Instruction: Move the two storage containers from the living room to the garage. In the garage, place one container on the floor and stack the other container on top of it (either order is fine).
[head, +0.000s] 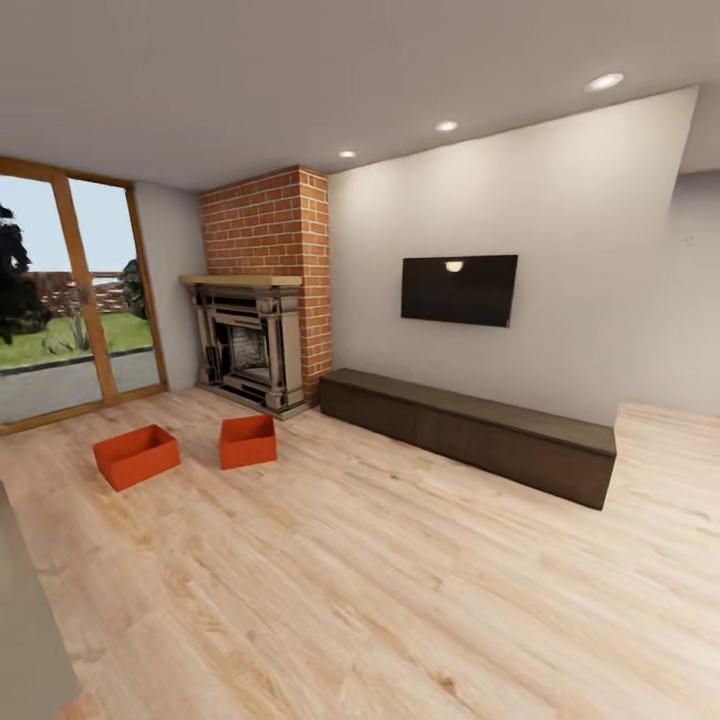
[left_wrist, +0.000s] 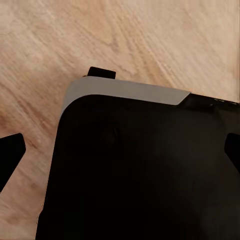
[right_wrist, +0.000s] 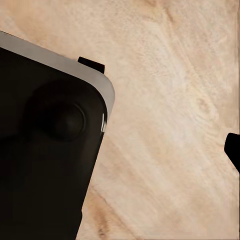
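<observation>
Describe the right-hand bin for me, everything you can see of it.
The right bin is an orange-red rectangular box, lidless, with straight walls and an open, seemingly empty inside. It looks like plain plastic. It sits upright and flat on the wood floor, in front of the brick fireplace, turned slightly askew. It stands apart from the other bin to its left, with a strip of floor between them. Nothing but the floor touches it.

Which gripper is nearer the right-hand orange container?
Left, probably: the container lies left of centre ahead. Left gripper and right gripper both hang by the base, over wood flooring, well short.
</observation>
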